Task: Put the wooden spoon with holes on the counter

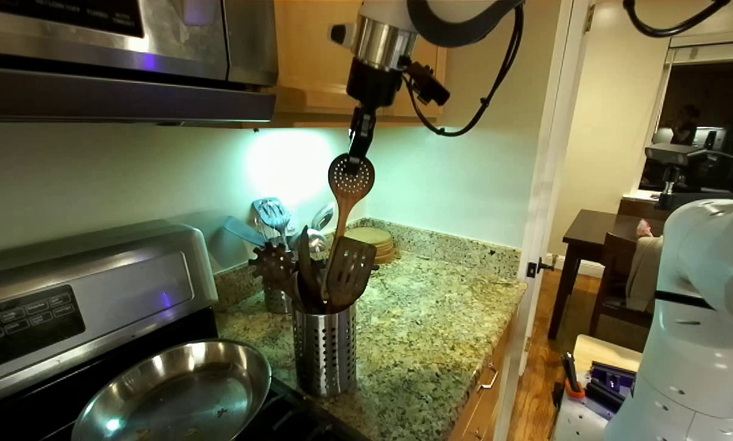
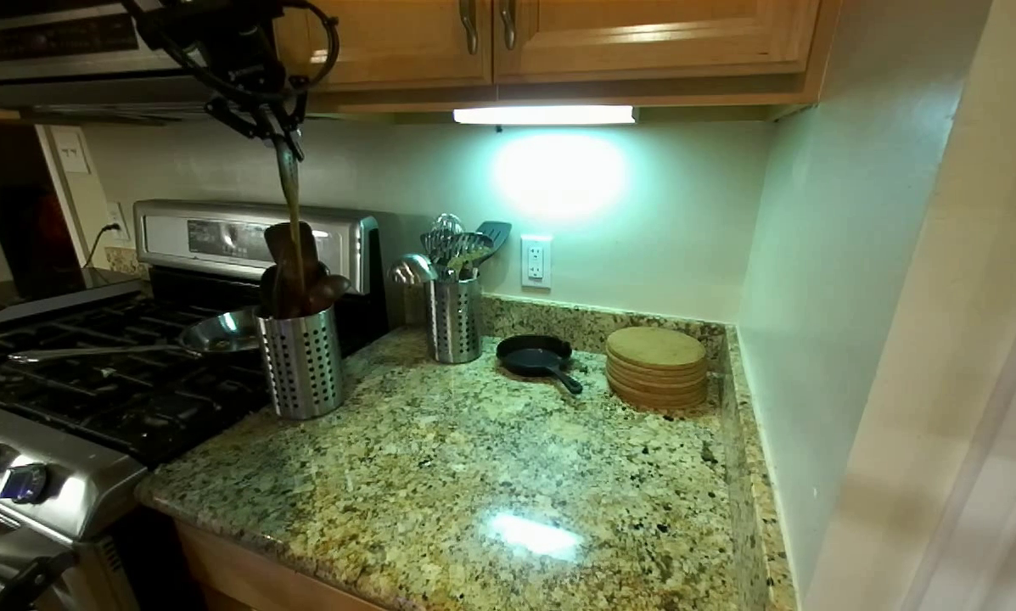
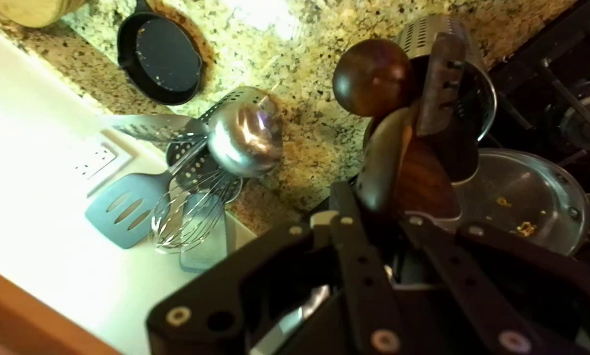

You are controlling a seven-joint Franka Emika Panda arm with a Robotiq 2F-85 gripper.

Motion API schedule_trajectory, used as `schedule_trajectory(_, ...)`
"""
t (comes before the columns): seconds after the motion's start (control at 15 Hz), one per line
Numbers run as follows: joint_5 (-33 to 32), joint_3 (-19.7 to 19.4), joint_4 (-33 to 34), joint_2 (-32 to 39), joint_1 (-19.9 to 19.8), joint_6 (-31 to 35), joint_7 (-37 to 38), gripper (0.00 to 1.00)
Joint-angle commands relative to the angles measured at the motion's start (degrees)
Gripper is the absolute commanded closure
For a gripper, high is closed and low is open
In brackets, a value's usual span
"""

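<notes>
The wooden spoon with holes (image 1: 343,208) stands upright, head up, in an exterior view. It is edge-on in an exterior view (image 2: 291,191) and in the wrist view (image 3: 381,170). My gripper (image 1: 355,164) is shut on the top of its head; the gripper also shows in an exterior view (image 2: 287,144) and the wrist view (image 3: 373,212). The handle runs down among other wooden utensils at the steel holder (image 1: 324,355); its lower end is hidden. The holder stands on the granite counter (image 2: 440,475) beside the stove.
A slotted wooden turner (image 1: 351,269) stands close to the spoon handle. A steel pan (image 1: 176,392) sits on the stove. A second utensil holder (image 2: 454,322), a small black skillet (image 2: 533,356) and stacked round boards (image 2: 656,373) stand at the back. Upper cabinets (image 2: 643,42) hang above.
</notes>
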Motion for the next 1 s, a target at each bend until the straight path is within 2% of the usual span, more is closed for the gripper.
schedule_trajectory(0.0, -3.8, 0.0, 1.9, -4.3, -0.9, -2.9, 1.5, 0.92)
schedule_trajectory(0.47, -10.4, 0.1, 6.0, -9.5, -3.1, -7.2, 3.3, 0.92)
schedule_trajectory(0.73, -8.9, -2.7, 6.3, -9.7, -4.1, -10.8, 2.8, 0.92)
schedule_trajectory(0.93, -6.8, -6.2, 4.2, -9.2, -4.5, -11.6, 2.3, 0.92)
